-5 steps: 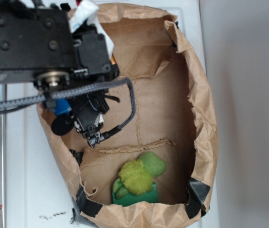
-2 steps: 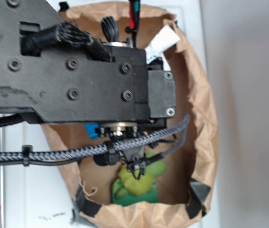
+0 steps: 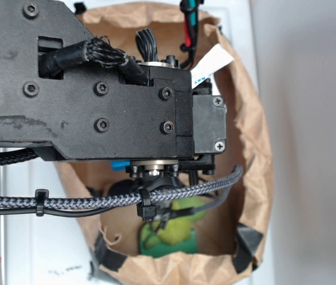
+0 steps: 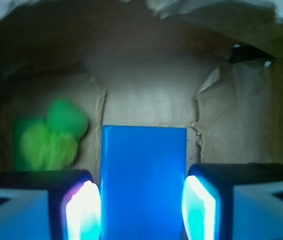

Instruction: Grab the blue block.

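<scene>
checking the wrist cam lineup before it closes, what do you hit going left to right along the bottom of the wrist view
left finger pad → blue block → right finger pad. The green plush toy sits further back on the left, above the left pad, so it is left out of this row.

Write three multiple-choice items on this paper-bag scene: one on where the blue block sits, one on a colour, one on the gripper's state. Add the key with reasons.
1. In the wrist view, where is the blue block?
A. Between the two fingers
B. On top of the plush toy
C. Outside the paper bag

2. What colour is the fuzzy plush toy?
A. Red
B. Yellow-green
C. White

3. How does the gripper stand?
A. Shut on the plush toy
B. Out of view
C. Open, a finger at each side of the block

Key: 1 A, the block runs up the gap between the fingers. 2 B, it shows yellow-green at left against the brown paper bag. 3 C, the jaws flank the block's sides, though contact cannot be judged.
</scene>
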`<act>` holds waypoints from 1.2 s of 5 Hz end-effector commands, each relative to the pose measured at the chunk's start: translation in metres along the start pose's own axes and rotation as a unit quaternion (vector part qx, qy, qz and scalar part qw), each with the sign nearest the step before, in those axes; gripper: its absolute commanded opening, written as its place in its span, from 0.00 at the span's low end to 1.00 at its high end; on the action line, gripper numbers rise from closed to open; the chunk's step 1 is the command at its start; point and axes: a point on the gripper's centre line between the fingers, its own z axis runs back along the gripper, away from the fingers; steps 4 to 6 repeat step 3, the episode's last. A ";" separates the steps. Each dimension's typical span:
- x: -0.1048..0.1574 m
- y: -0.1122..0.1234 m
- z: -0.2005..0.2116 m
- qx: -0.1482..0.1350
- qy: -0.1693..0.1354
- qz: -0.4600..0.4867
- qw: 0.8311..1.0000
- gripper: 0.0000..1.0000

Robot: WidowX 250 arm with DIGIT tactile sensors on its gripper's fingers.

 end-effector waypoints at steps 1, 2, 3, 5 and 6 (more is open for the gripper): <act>0.021 0.021 0.031 -0.014 -0.042 0.018 0.999 0.00; 0.020 0.021 0.025 -0.004 -0.066 0.028 0.997 0.00; 0.018 0.022 0.023 0.000 -0.085 0.031 0.996 0.00; 0.018 0.022 0.023 0.000 -0.085 0.031 0.996 0.00; 0.018 0.022 0.023 0.000 -0.085 0.031 0.996 0.00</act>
